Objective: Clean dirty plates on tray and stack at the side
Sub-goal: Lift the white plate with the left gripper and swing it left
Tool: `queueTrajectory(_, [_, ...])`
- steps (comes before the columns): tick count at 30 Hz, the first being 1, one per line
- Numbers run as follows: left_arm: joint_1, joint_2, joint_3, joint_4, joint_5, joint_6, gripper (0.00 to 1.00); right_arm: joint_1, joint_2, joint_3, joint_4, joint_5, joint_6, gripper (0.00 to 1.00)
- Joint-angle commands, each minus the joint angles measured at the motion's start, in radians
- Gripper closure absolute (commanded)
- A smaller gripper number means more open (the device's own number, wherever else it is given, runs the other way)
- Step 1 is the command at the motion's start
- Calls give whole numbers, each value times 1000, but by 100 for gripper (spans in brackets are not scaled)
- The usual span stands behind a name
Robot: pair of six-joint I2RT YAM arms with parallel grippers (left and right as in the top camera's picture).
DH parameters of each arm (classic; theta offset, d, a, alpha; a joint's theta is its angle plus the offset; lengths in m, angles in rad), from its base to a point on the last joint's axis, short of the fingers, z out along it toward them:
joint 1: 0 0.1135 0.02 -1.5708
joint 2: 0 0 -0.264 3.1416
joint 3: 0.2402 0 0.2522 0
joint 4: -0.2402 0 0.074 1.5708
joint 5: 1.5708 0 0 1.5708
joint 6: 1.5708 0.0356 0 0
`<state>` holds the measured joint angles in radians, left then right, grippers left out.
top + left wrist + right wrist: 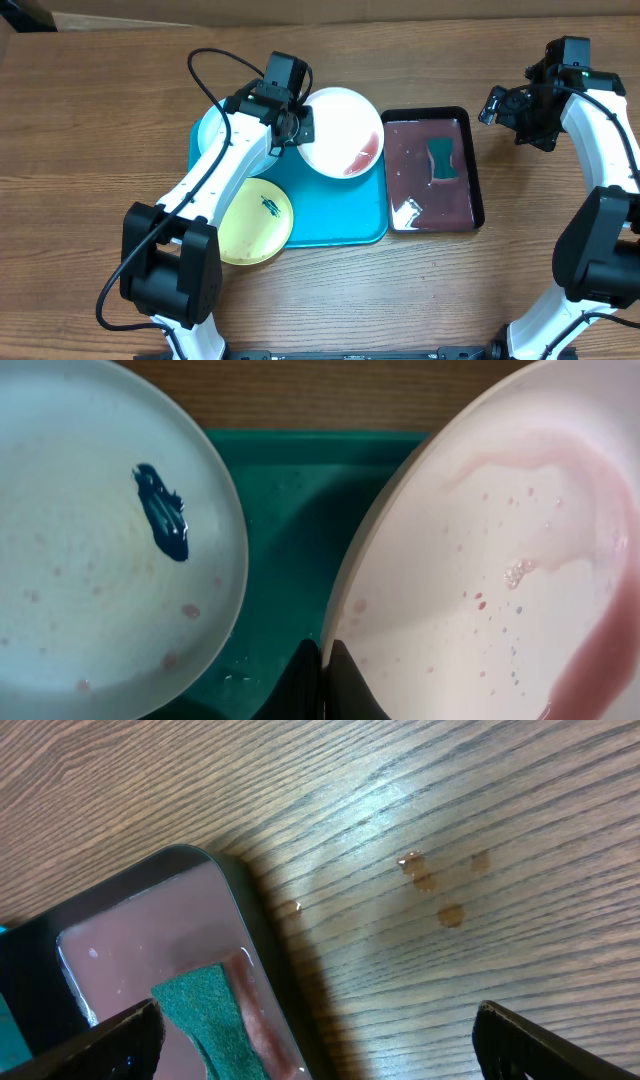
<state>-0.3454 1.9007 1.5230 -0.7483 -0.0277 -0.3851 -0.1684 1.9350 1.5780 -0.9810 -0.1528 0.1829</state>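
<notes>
Step in hand, I judge, is lifting the white plate (340, 130) at the tray's (340, 218) far right corner, pink liquid (362, 160) pooled on it, my left claw (322, 678) clenched on its rim, right claw (502, 104) released beside the black tray (478, 190); next, pour the liquid into the black tray.

Turquoise tray (340, 212), white plate (340, 128) (pink-streaked), yellow-green plate (252, 225)
</notes>
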Motion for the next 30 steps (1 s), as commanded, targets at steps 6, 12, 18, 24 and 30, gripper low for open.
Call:
queueTrajectory(6, [-57,8,55,42,-3,21,96,2,-10,-5,3,-2,1,0])
queueTrajectory(12, [-126,8,55,102,-46,47,96,2,-10,-5,3,-2,1,0])
queueTrajectory(18, [-218,8,63,125,-196,64,96,2,-10,-5,3,-2,1,0])
queueTrajectory(24, [-344,8,77,145,-461,144,96,2,-10,-5,3,-2,1,0])
queueTrajectory(30, [-479,8,124,148,-766,238,96,2,-10,-5,3,-2,1,0])
